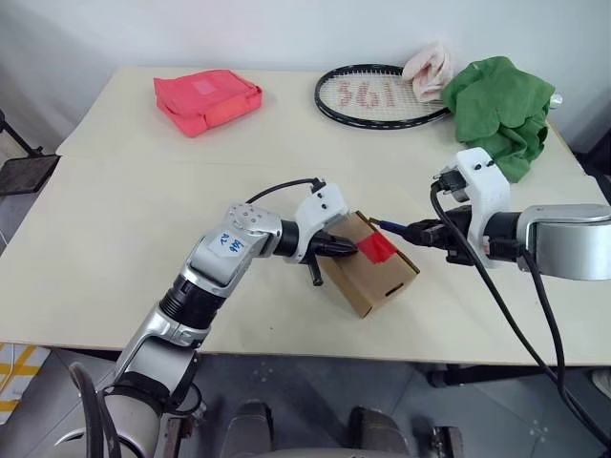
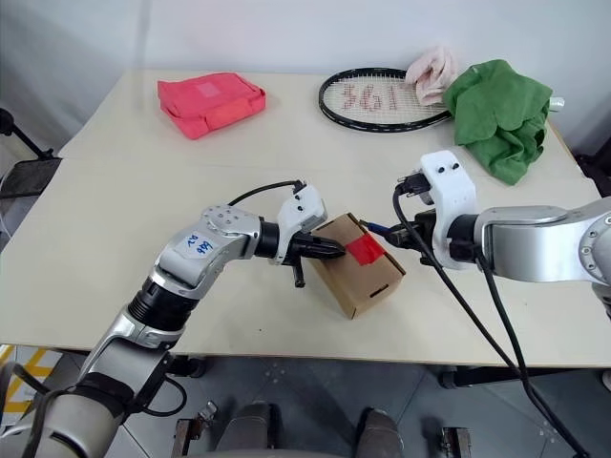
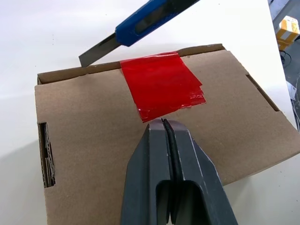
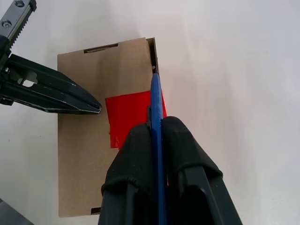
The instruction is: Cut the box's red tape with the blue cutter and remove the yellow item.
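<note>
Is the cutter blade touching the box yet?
Cannot tell. In the left wrist view the cutter blade tip sits at the box back edge, with no plain contact or gap.

The small brown cardboard box (image 1: 370, 277) is closed, so whatever lies inside cannot be seen. Past the right gripper's (image 4: 157, 123) two black fingers, the thin blue pen-like cutter (image 4: 156, 101) covers one edge of the bright red square of tape (image 4: 129, 117), and its handle is buried between those fingers and cut off by the picture's edge. Whether the grey blade (image 3: 96, 50) touches the cardboard or sits just beside the lid's edge cannot be told. The closed tips of the left gripper (image 3: 162, 123) hide a strip of lid just short of the tape.
</note>
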`<state>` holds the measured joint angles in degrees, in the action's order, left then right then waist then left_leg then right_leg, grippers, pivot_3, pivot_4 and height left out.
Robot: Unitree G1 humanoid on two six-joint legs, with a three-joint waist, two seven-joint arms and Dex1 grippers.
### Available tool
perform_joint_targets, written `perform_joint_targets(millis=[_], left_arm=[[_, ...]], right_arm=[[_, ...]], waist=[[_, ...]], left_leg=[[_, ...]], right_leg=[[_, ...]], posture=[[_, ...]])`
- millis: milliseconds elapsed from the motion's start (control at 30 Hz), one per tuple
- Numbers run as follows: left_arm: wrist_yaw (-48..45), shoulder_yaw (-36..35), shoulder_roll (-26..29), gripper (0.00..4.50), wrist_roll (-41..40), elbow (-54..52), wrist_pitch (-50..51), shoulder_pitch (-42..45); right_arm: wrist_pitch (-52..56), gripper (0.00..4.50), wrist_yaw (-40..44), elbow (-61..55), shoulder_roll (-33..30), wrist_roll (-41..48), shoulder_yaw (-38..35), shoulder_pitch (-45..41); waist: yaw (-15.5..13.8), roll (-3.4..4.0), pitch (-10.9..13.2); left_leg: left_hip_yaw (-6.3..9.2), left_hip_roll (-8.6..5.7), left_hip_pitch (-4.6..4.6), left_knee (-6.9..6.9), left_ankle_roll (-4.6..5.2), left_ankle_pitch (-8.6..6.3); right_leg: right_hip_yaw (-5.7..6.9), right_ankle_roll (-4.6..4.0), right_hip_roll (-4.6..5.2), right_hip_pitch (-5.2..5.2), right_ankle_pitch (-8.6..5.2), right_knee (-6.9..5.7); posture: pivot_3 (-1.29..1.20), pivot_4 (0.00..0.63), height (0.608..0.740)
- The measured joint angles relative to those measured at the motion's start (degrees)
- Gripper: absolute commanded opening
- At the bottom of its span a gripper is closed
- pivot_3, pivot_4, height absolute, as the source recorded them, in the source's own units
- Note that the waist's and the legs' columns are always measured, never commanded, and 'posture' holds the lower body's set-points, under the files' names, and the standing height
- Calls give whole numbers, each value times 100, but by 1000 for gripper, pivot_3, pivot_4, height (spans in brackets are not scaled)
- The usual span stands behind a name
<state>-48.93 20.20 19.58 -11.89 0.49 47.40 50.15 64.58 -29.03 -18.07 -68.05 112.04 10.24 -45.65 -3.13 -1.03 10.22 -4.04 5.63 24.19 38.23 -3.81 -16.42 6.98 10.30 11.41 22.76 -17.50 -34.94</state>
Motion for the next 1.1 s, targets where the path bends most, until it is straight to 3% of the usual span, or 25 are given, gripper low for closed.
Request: perform_joint_targets(millis=[600, 1100], left_arm=[[0, 2, -13, 19, 0, 0, 3, 5], [-10, 15, -23, 19, 4, 9, -52, 8]], right_arm=[[-161, 81, -32, -184, -116, -12, -45, 169], [54, 81, 426, -21, -192, -206, -187, -153]], waist=[[-3, 0, 0], [2, 0, 0]], left_leg=[[0, 0, 0, 0, 0, 0], [0, 0, 0, 0, 0, 0]], right_leg=[[0, 0, 0, 0, 0, 0], [0, 0, 0, 0, 0, 0]], posture=[[0, 150, 740], [0, 150, 740]])
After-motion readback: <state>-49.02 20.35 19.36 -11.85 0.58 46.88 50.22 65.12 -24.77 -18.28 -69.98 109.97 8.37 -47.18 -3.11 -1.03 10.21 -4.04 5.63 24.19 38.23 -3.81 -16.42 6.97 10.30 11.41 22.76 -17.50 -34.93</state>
